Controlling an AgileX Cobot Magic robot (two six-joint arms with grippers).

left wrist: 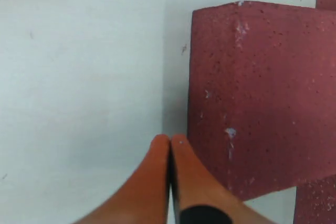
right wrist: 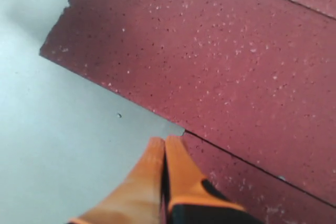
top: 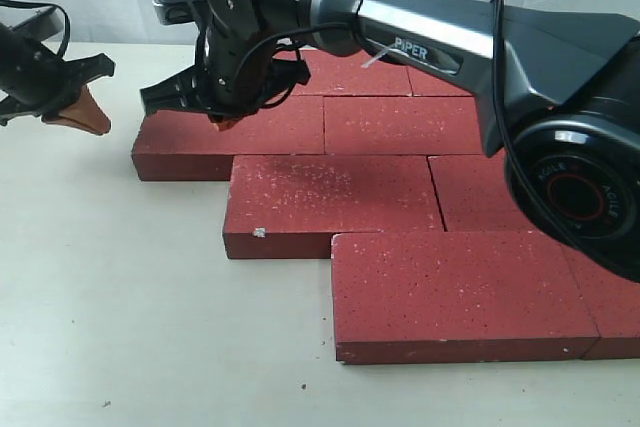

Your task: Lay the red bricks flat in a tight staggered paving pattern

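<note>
**Counter and brickwork.** The pale counter (top: 120, 327) carried the red bricks (top: 330, 202). All lay flat in four stepped rows, each offset from the next. Joints looked closed as far as the exterior view could resolve.

**Arm.** The right arm (top: 470, 47) reached in from the right, across the back rows.

**Brick in hand.** The end brick (top: 230, 137) of the second row projected furthest left.

**Tools.**
- The right tool (top: 225, 122) hung over that brick's near edge, clenched on nothing. Contact could not be confirmed.
- The left tool (top: 85, 112) was held over bare counter off the brick's left end, likewise clenched and empty.

**Assessment.** The pattern appeared nearly complete, and the step in hand was judged to be closing up the end brick. To do it well:
- Set the closed tips low against a side face.
- Push square to that face so the brick does not swing.
- Stop once it meets its neighbours, before the laid rows shift.

**View comparison.**
- **Right wrist view:** showed the right tool (right wrist: 165, 145) in line with the third-row brick's corner, and a thin dark seam (right wrist: 236, 156) between the two bricks, finer than the exterior view gave.
- **Left wrist view:** put the left tool (left wrist: 169, 142) close beside the end brick (left wrist: 252, 103), where the exterior view suggested more clearance.
- **Exterior view:** was the only one to show the whole layout.
</note>
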